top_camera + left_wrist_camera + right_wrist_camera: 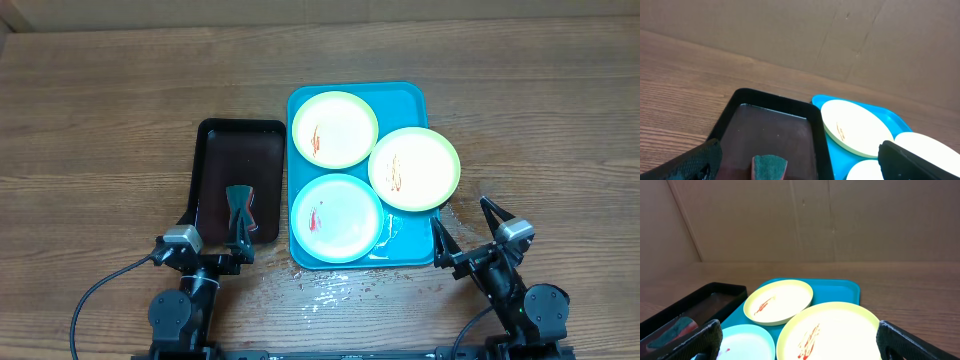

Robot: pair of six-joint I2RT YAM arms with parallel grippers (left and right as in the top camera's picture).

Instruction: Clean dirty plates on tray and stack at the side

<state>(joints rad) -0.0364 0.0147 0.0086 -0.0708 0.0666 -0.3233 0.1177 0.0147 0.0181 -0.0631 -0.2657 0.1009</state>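
Two pale green-rimmed plates and a pale blue one lie on the turquoise tray (410, 95). The far plate (334, 128) has a red smear. The right plate (414, 168) has an orange smear and overhangs the tray's right edge. The near plate (336, 217) has a small red smear. All three also show in the right wrist view: far plate (778, 300), right plate (830, 332), near plate (745, 342). My left gripper (205, 233) is open and empty near the table's front, over the dark tray's near end. My right gripper (465, 228) is open and empty just right of the turquoise tray's near corner.
A dark brown-black tray (215, 160) lies left of the turquoise tray and holds a green sponge (240, 205), also in the left wrist view (769, 167). Water drops wet the table (325, 290) in front of the turquoise tray. A cardboard wall stands behind.
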